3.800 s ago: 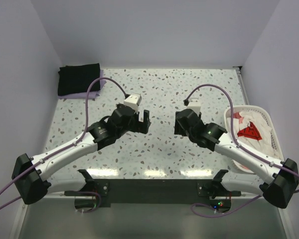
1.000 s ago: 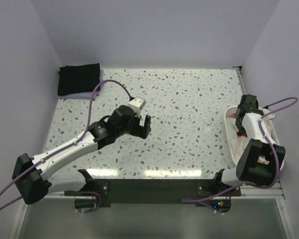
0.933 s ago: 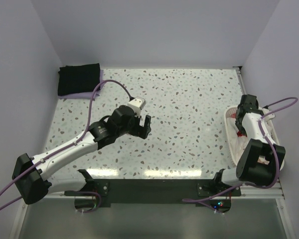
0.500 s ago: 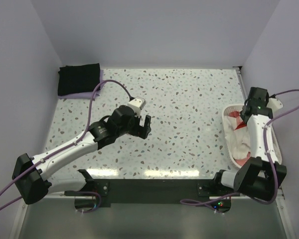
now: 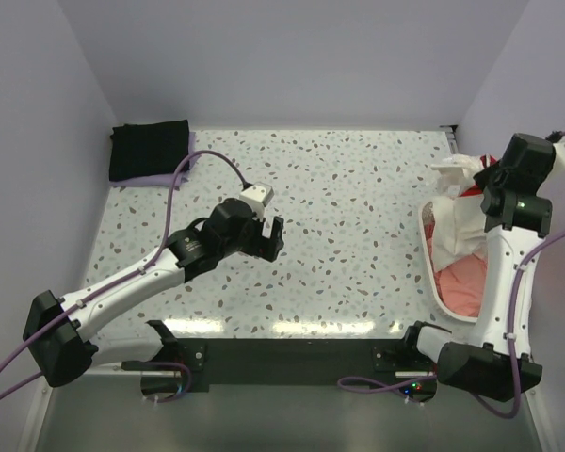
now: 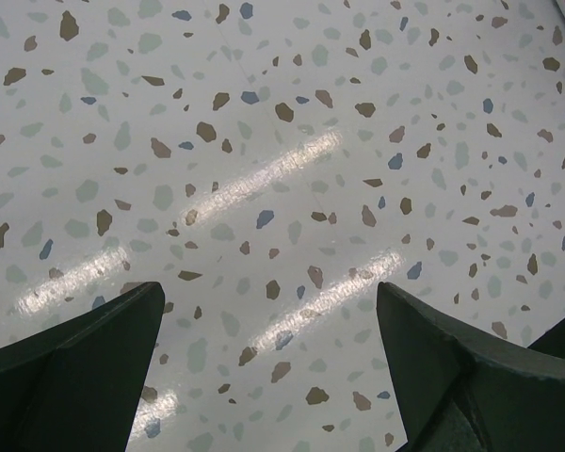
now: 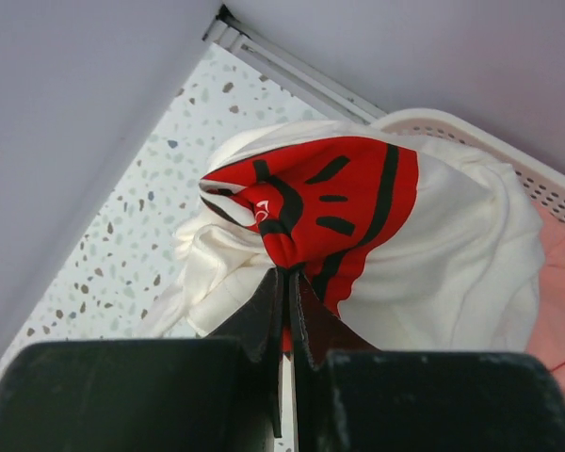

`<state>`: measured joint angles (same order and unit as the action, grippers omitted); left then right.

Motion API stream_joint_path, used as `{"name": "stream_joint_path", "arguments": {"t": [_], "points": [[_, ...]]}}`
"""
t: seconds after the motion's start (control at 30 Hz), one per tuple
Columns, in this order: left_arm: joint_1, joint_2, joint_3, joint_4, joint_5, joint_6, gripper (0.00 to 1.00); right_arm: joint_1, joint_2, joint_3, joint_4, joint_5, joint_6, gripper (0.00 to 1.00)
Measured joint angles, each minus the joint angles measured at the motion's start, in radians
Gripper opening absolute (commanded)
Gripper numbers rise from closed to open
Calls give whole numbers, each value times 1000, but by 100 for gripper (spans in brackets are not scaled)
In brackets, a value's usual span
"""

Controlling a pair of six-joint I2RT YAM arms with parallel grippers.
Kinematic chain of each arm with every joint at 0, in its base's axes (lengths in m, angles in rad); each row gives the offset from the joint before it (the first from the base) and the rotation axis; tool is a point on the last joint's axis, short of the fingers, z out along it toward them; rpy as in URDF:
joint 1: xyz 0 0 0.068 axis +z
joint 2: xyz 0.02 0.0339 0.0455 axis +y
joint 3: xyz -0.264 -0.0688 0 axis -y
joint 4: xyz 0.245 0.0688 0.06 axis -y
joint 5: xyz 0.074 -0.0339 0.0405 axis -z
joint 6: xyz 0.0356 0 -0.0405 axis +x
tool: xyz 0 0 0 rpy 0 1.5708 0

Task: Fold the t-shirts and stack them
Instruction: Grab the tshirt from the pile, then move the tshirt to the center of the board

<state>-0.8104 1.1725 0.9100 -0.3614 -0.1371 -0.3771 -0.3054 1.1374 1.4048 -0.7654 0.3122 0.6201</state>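
Cream-white t-shirt (image 7: pixel 452 273), red print bunched, hangs above white slatted basket (image 7: pixel 424 118), pinched in right end effector (image 7: pixel 284 278), jaws fully closed on the cloth. Salmon-pink t-shirt (image 5: pixel 457 282) in basket. Black t-shirt (image 5: pixel 149 149) folded atop lavender t-shirt (image 5: pixel 174 177), far-left counter (image 5: pixel 358 188) corner. Left end effector (image 6: pixel 268 330) spread wide, empty, above counter.

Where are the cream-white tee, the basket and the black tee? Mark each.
cream-white tee (image 7: pixel 452 273): right wrist view, plain cloth beside the print.
basket (image 7: pixel 443 120): right wrist view, rim.
black tee (image 5: pixel 149 149): top view, folded middle.
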Motion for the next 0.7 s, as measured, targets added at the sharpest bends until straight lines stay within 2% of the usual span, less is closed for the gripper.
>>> {"name": "stream_joint_path", "arguments": {"t": [0.13, 0.33, 0.5, 0.7], "points": [[7, 0, -1, 0, 0, 0, 100, 2, 0, 71, -10, -53, -18, 0], [19, -7, -7, 0, 0, -1, 100, 29, 51, 214, -3, -225, -41, 0], [47, -35, -8, 0, -5, -5, 100, 262, 135, 329, 5, -218, -68, 0], [121, -132, -11, 0, -47, -25, 100, 533, 192, 349, 28, -210, -74, 0]]}}
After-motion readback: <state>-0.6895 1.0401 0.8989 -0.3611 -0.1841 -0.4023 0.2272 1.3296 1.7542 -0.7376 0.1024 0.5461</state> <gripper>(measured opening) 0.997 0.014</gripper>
